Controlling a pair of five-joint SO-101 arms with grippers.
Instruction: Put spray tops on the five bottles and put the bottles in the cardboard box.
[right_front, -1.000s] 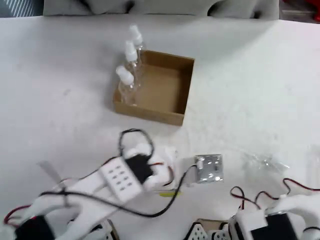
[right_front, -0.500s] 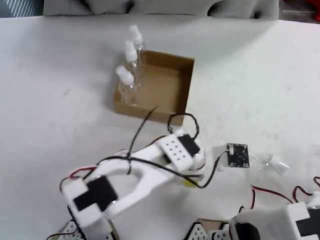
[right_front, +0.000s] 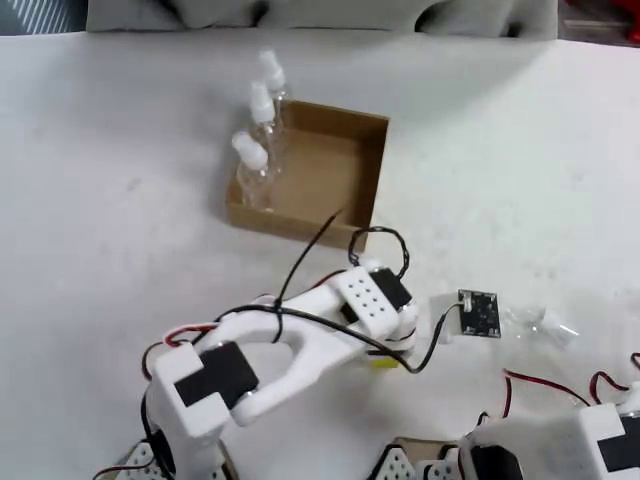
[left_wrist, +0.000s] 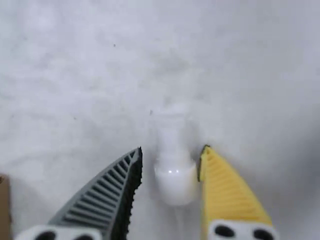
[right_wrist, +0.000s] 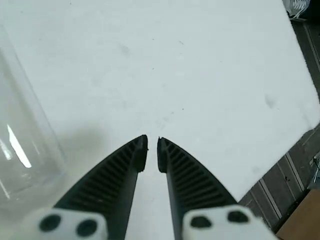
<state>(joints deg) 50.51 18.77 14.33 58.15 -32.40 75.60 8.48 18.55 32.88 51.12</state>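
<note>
Left gripper (left_wrist: 172, 149) spread wide, jaws straddling spray top (left_wrist: 174, 177), likely to grab it; right gripper (right_wrist: 151, 139) pinched empty, bottle (right_wrist: 25, 150) beside.

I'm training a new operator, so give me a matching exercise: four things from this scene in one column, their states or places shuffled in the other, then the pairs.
1. left gripper
2. right gripper
3. three bottles
4. box

A. shut, holding nothing
B. brown, top open
C. upright, capped, in the box
D. open around a spray top

Pairs: 1-D, 2-A, 3-C, 4-B
</note>
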